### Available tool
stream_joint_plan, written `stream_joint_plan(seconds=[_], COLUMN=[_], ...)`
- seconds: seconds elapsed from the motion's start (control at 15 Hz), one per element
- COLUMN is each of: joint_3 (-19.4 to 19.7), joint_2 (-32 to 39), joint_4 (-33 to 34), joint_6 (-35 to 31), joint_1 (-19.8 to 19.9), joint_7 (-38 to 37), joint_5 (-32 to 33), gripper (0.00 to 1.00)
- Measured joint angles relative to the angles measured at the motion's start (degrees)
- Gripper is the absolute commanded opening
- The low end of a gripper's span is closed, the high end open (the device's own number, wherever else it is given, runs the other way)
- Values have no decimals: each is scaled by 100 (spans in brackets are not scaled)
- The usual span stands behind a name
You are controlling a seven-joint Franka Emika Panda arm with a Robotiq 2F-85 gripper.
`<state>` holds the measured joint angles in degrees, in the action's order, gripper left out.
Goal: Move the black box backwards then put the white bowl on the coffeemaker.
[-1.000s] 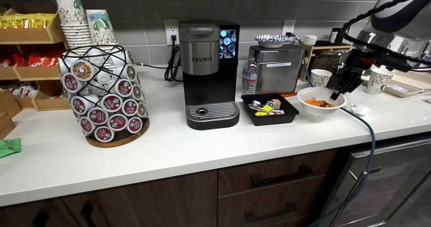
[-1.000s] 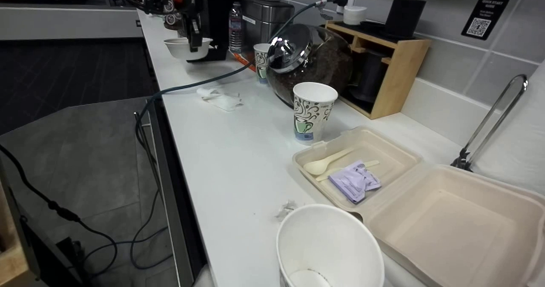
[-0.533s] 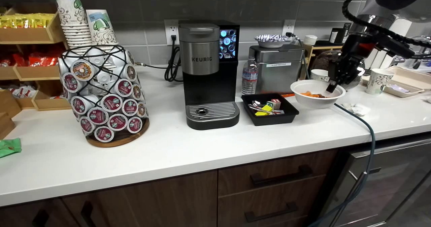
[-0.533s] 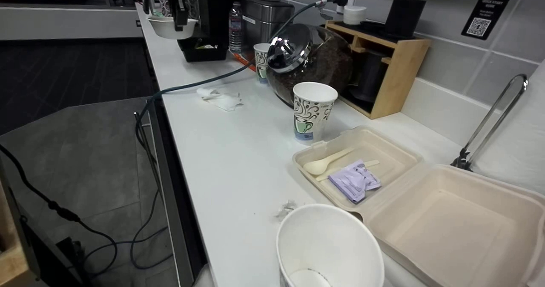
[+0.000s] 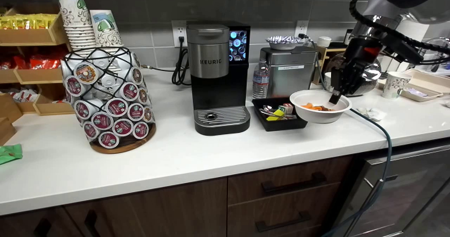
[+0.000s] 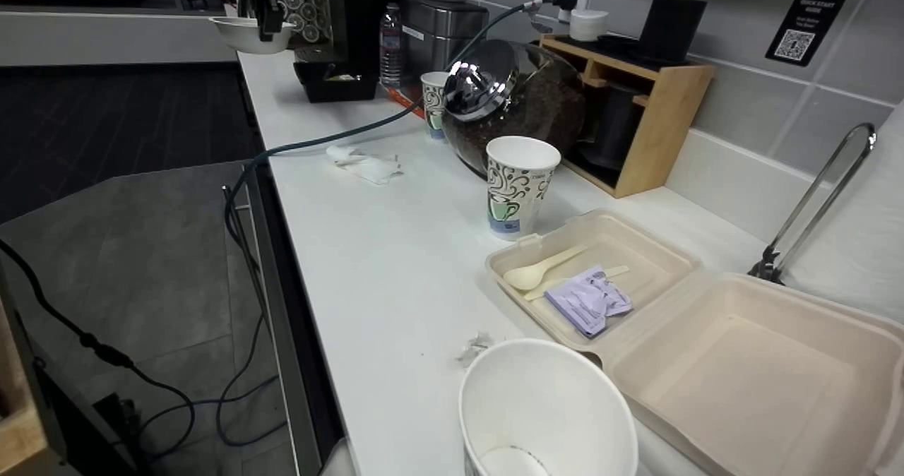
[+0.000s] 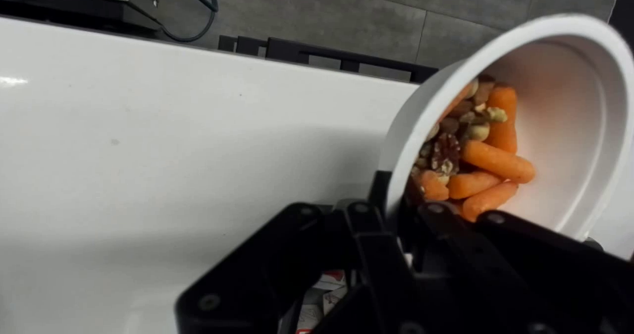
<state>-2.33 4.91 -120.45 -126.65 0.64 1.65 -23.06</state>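
A: What counts most on the counter (image 5: 168, 159)?

B: The coffeemaker (image 5: 218, 76). Heavy and rigid, I'd judge. Its long axis is upright, its front facing out.

A: Then the box (image 5: 281, 125)?

B: Just beside it, down on the counter. Looks like light, stiff plastic; I'd hold it by a wall. Nearly square, so no clear long axis.

A: And the bowl (image 5: 316, 116)?

B: Raised off the counter near the box, hiding one corner of it in an exterior view. Probably light, with a thin, springy wall. The rim is the place to hold, though an off-centre pinch could let it roll.

A: Pointing where?

B: Round, no long axis; mouth upward, perhaps dipping slightly toward the held side.

A: The gripper (image 7: 395, 195)?

B: Clamped on that rim, one jaw outside, one inside.

A: Contents?

B: Loose carrots (image 7: 495, 161), then nuts (image 7: 447, 155); likely to slide if tipped.
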Motion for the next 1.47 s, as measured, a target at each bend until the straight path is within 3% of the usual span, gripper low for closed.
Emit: stream_joint_plan(seconds=[0.07,0.27,0.6,0.87,1.47], joint_3=[4,-16,-419,-630,-625], joint_2=[0,23,419,1177,3051], joint_4=[0,10,315,1168,3433], joint_6=[1,-69,-850,-1006,-798], joint_1=[7,-13,-414,-697,-862], joint_7=[7,38,-148,-519,-1220], joint_5=[0,-7,-89,-71,222], gripper=[2,2,2,2,2])
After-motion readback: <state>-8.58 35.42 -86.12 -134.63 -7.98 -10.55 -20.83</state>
